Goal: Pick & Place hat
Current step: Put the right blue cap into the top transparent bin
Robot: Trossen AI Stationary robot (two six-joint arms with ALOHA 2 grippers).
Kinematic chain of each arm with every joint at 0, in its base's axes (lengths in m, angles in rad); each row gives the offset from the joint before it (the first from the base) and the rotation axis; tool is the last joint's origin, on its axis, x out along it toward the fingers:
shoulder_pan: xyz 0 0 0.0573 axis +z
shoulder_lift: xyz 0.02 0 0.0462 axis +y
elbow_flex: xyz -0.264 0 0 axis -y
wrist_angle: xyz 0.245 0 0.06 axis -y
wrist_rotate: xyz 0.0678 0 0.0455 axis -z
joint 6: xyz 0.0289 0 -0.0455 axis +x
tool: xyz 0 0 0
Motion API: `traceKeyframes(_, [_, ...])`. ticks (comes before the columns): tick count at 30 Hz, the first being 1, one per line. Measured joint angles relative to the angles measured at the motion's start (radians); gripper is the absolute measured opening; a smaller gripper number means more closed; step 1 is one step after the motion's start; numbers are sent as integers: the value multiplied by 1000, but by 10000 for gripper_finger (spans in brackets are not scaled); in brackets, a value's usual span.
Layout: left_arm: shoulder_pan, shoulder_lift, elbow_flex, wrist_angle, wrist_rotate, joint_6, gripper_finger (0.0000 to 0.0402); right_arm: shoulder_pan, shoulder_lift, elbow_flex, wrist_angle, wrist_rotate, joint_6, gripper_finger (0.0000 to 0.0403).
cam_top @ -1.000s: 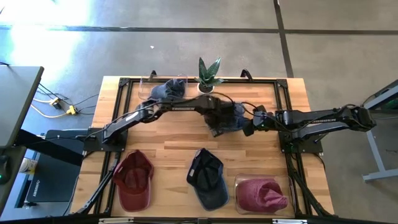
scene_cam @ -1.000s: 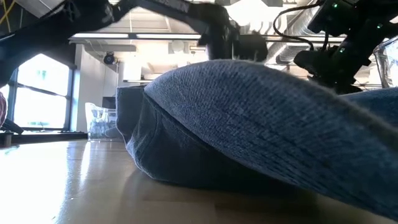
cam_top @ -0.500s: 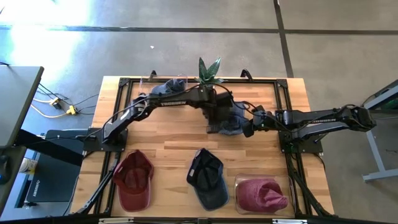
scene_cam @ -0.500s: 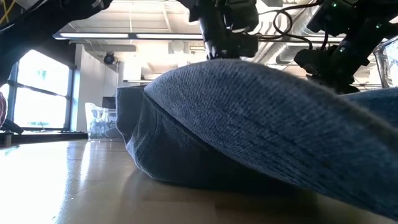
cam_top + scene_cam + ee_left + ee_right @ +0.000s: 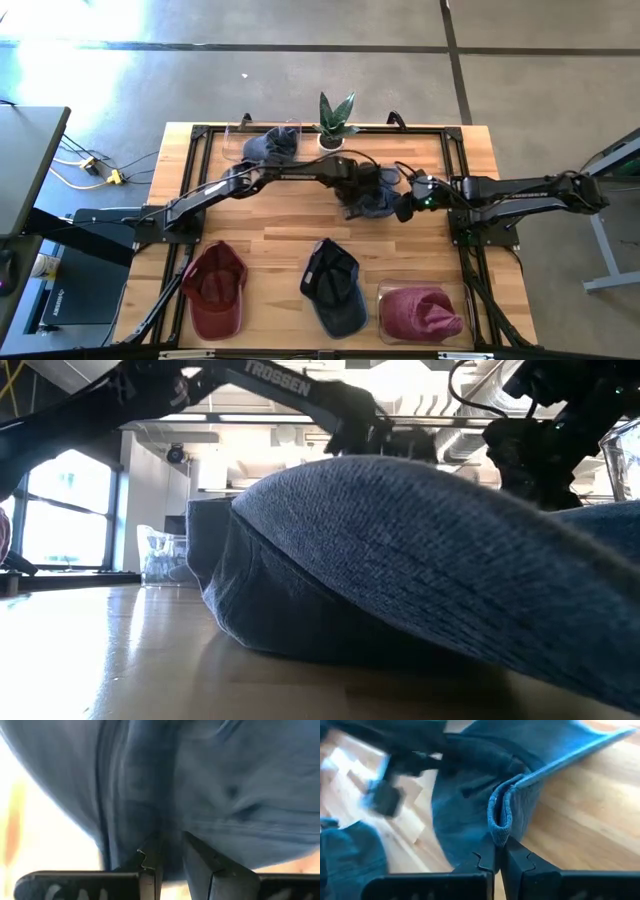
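My left arm reaches from the frame's left edge to upper centre; left pincer (image 5: 358, 192) is nearly closed, over the blue hat (image 5: 372, 198) on the table (image 5: 270, 225). My right arm stretches in from the right; right pincer (image 5: 404, 207) is clamped on the hat's folded edge. Along the bottom: red cap (image 5: 214, 288), navy cap (image 5: 333, 285), maroon hat (image 5: 422, 312). Plant (image 5: 335, 118) top centre.

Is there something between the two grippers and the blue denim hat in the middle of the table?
No. The right gripper is shut on the rim of the blue denim hat, and the left gripper is over its fabric on the other side.
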Motion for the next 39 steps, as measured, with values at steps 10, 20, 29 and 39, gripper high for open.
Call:
traceKeyframes(10, [-2,5,-3,-80,-27,-14,62,0,-23,0,-117,-24,37,5])
traceKeyframes(20, [-7,-34,107,-156,23,19,62,0,-21,0,-76,-19,11,35])
traceKeyframes(29, [-24,-143,97,-206,23,40,62,-18,-22,0,-75,-52,-51,65])
traceKeyframes(39, [-103,-202,31,-122,-5,29,62,-91,-11,214,-255,-275,-305,184])
